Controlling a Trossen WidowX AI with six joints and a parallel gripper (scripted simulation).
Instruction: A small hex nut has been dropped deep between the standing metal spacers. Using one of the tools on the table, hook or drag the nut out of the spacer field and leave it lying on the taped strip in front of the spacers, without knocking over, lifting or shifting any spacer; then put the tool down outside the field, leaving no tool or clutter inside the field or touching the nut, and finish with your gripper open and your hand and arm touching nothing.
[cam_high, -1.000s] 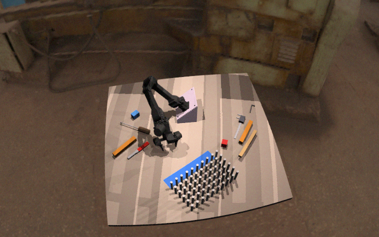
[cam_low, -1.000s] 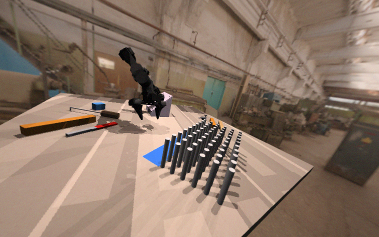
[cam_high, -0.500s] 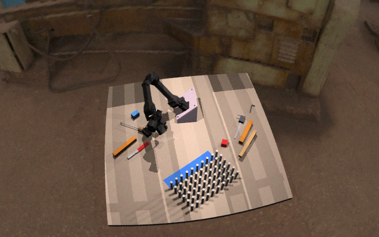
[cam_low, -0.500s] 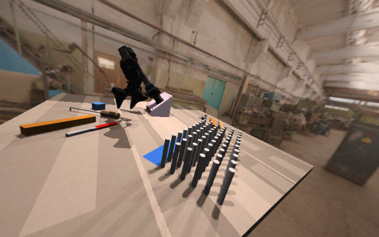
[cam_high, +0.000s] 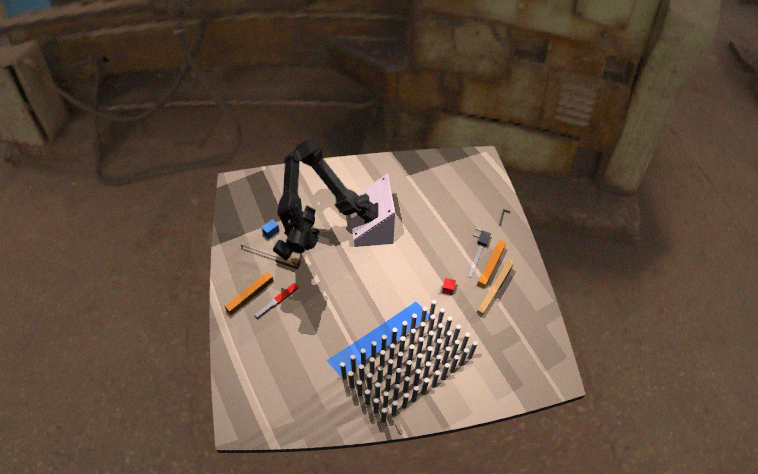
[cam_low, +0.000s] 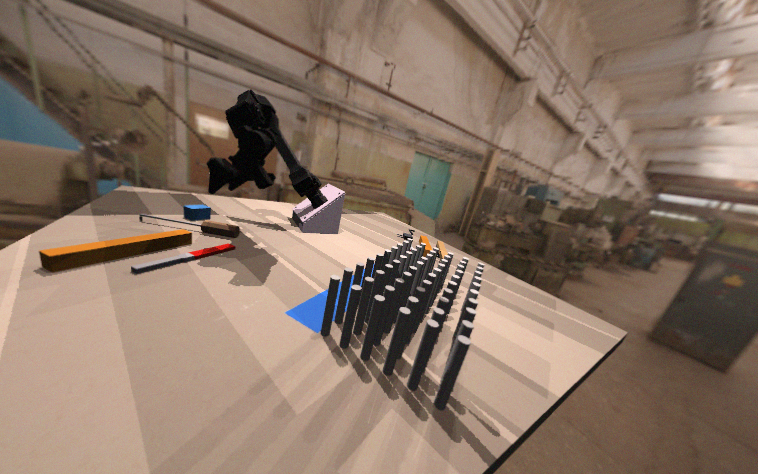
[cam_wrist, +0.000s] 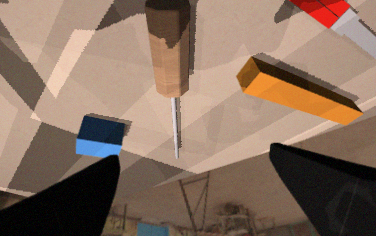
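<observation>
My gripper (cam_high: 296, 247) (cam_low: 241, 183) (cam_wrist: 197, 156) is open and empty, raised above the wooden-handled tool. That tool (cam_high: 289, 261) (cam_low: 219, 228) (cam_wrist: 169, 70) lies on the table, its thin metal shaft ending in a small tip on the left in the top view. In the wrist view its shaft points down between the fingers. A red-handled tool (cam_high: 286, 293) (cam_low: 212, 251) (cam_wrist: 327, 12) with a flat grey blade lies nearby. The dark metal spacers (cam_high: 383, 416) (cam_low: 453, 374) stand upright in rows behind the blue taped strip (cam_high: 368, 340) (cam_low: 311, 312). I cannot make out the nut.
An orange bar (cam_high: 248, 292) (cam_low: 117, 250) (cam_wrist: 305, 101) and blue block (cam_high: 270, 228) (cam_low: 196, 212) (cam_wrist: 99, 146) lie near the tools. A red cube (cam_high: 448, 286), second orange bar (cam_high: 492, 263), tan bar (cam_high: 495, 287), grey-headed tool (cam_high: 483, 238) and black L-shaped key (cam_high: 502, 216) lie right. The arm's mount (cam_high: 374, 234) (cam_low: 324, 219) is pale.
</observation>
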